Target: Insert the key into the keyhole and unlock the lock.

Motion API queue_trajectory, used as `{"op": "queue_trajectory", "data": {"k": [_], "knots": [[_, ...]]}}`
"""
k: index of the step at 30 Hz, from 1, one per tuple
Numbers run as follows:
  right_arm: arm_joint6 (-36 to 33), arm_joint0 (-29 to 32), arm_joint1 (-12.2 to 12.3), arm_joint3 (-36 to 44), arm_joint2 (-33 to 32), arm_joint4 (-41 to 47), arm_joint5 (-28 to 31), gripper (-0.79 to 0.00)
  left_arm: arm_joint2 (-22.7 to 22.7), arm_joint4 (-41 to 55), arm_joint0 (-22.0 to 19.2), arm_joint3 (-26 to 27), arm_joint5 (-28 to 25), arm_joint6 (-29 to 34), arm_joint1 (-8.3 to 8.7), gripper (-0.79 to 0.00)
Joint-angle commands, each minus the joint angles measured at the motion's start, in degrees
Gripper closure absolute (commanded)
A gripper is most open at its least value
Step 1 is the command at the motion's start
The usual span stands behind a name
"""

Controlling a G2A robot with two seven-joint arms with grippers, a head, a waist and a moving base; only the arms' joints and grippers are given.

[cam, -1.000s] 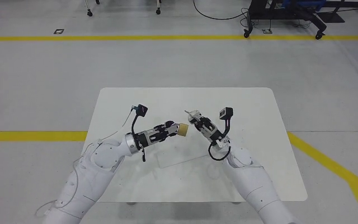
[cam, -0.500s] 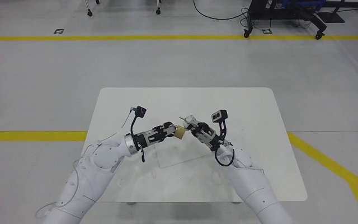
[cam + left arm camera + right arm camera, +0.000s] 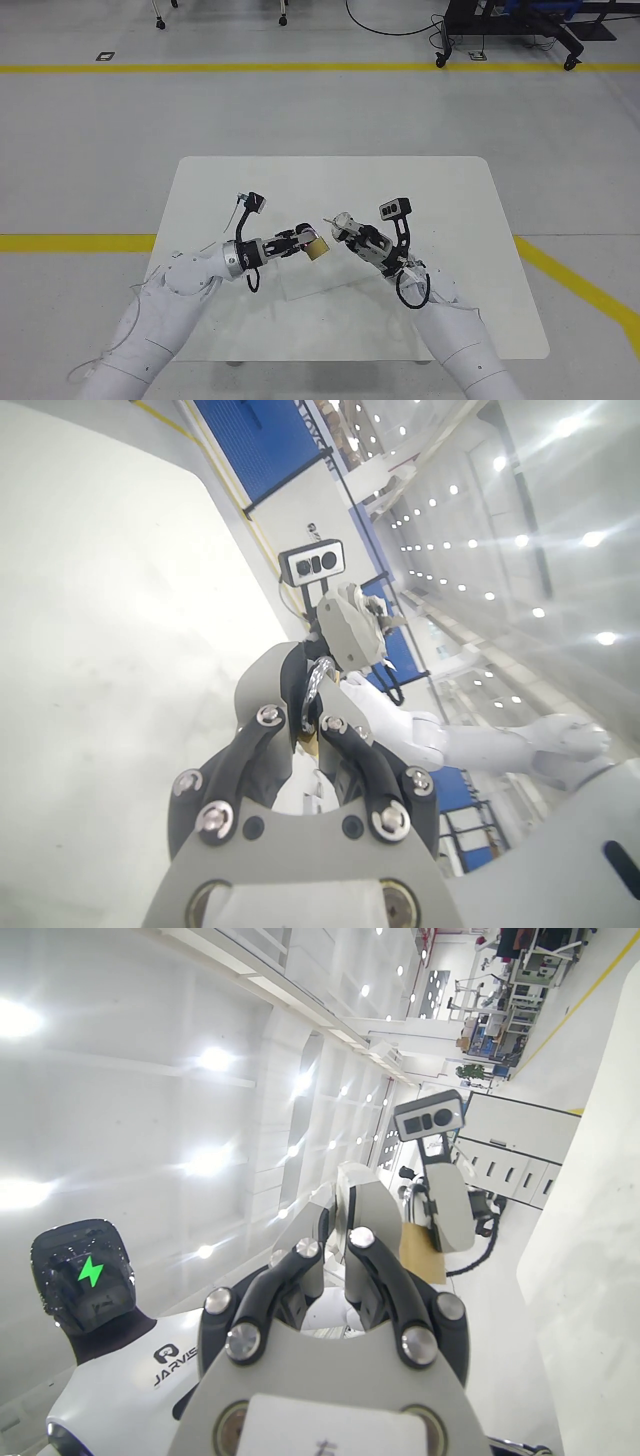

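Now, your left claw (image 3: 306,241) is clamped on the lock (image 3: 319,248) above the table (image 3: 450,190), midway between its side edges; your right claw (image 3: 345,224) pinches the key (image 3: 329,219) just beside it. Line its tip square to the lock before pushing, gently.

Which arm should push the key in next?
Right. The right gripper seems to pinch the key, just beside the lock that the left gripper grips.
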State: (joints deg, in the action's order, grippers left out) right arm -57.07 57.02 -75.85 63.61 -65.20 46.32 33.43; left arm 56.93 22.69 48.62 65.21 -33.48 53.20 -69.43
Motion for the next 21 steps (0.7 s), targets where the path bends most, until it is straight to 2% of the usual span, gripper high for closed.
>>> {"op": "queue_trajectory", "data": {"k": [1, 11, 16, 19, 21], "knots": [[-0.3, 0.7, 0.2, 0.8, -1.4, 1.2, 0.3, 0.000, -0.1, 0.9, -0.1, -0.2, 0.1, 0.6, -0.03, 0.000], [-0.6, 1.1, 0.4, 1.2, -2.2, 2.0, 0.2, 0.000, -0.1, 1.4, 0.2, 0.0, 0.4, 0.4, -0.06, 0.000], [0.9, 1.3, 0.5, 2.2, -2.7, 0.9, 0.6, 0.000, 1.1, 12.2, 2.8, 0.5, 4.6, -0.9, -0.44, 0.000], [4.8, 2.2, 1.1, 4.6, -4.5, -7.7, 4.2, 0.000, 1.2, 21.6, 2.6, -2.2, 10.3, 1.9, -1.05, 0.000], [7.6, 3.3, 1.4, 7.0, -5.5, -13.0, 5.3, 0.000, 0.4, 22.9, 1.1, -5.4, 14.7, 2.2, -1.46, 0.000]]}}
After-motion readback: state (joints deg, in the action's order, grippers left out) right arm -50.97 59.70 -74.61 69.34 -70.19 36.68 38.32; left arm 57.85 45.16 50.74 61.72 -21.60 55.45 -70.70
